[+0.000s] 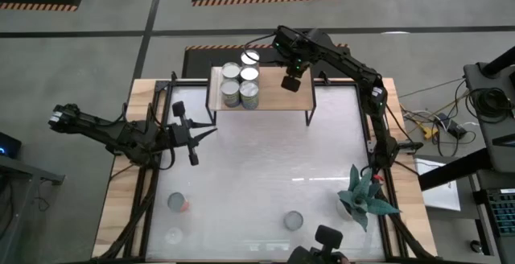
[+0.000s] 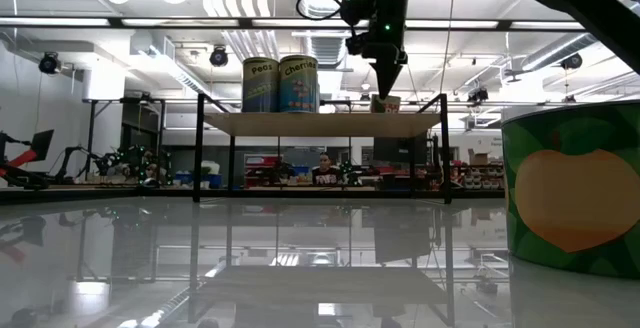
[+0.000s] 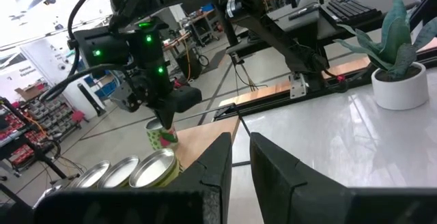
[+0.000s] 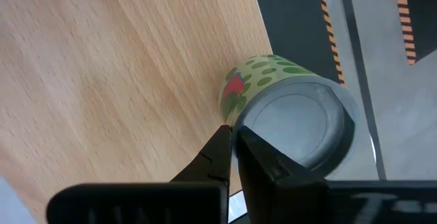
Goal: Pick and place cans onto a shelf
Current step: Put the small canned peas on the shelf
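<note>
The light-wood shelf (image 1: 273,95) stands at the table's far edge. Several cans (image 1: 240,83) stand on its left part, and they also show in the low view (image 2: 280,84). My right gripper (image 1: 291,81) points down over the shelf's right part, shut on a small green-spotted can (image 4: 287,108) standing on the board; this can also shows in the left wrist view (image 3: 162,136). My left gripper (image 1: 211,133) waits at the table's left, empty, its fingers nearly together. Loose cans rest on the table near the front (image 1: 177,203) (image 1: 293,220). My right gripper pinches the green-spotted can's top rim (image 4: 235,125) between its two fingertips, on the side that faces the board's middle. The fingers come from above, pointing down. The can stands upright with its bottom on the shelf board, near the board's far edge.
A potted plant (image 1: 366,195) stands at the table's front right. A green and orange can (image 2: 575,188) fills the right of the low view. The shelf's right half (image 1: 294,101) is bare wood but for the green-spotted can. Black mats with striped tape lie on the floor beyond the table.
</note>
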Robot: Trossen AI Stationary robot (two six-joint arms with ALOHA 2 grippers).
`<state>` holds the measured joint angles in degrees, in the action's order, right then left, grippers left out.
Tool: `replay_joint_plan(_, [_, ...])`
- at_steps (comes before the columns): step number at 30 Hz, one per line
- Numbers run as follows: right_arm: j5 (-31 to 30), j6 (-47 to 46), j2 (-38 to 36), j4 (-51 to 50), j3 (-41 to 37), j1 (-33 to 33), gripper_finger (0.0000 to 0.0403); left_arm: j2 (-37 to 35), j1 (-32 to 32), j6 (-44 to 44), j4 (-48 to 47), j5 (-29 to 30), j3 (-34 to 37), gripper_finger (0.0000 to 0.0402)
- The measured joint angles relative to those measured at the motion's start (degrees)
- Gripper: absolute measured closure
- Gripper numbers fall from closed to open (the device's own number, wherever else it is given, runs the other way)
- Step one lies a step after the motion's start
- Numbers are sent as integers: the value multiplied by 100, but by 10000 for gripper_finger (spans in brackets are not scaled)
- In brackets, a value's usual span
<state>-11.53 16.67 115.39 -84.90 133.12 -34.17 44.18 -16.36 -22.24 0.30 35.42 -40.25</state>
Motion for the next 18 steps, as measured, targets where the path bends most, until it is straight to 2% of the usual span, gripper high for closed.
replay_joint_plan(5, [2,7,37,21,-25,0,386,0,0,0,0,0,0,365])
replay_joint_plan(18, [104,-62,59,212,67,7,310,0,1,0,2,0,0,365])
